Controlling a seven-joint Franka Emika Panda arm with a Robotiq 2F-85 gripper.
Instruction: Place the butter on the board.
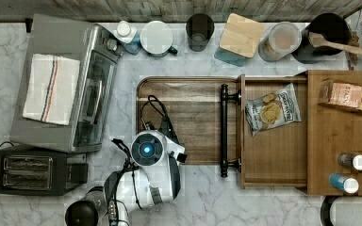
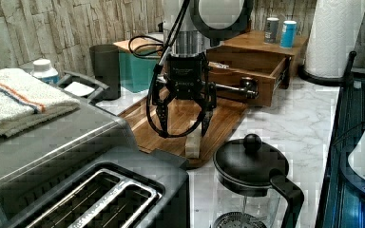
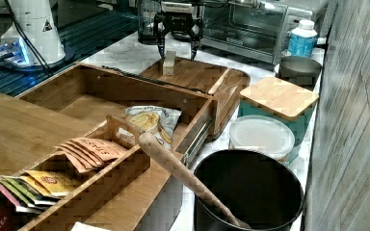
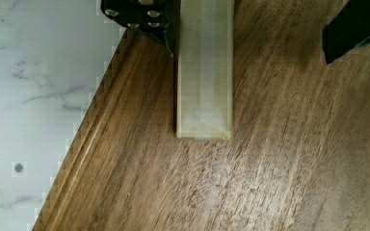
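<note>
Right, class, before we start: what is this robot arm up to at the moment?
A single robot arm has its gripper above the near corner of the dark wooden board. A pale stick of butter lies flat on the board close to its edge. The fingers are spread open; in the wrist view one sits right beside the butter, the other well off it. So the butter is on the board and not gripped.

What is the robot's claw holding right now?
Nothing. The gripper hangs with its jaws spread wide, and the butter lies flat on the board, just below them near its edge.
</note>
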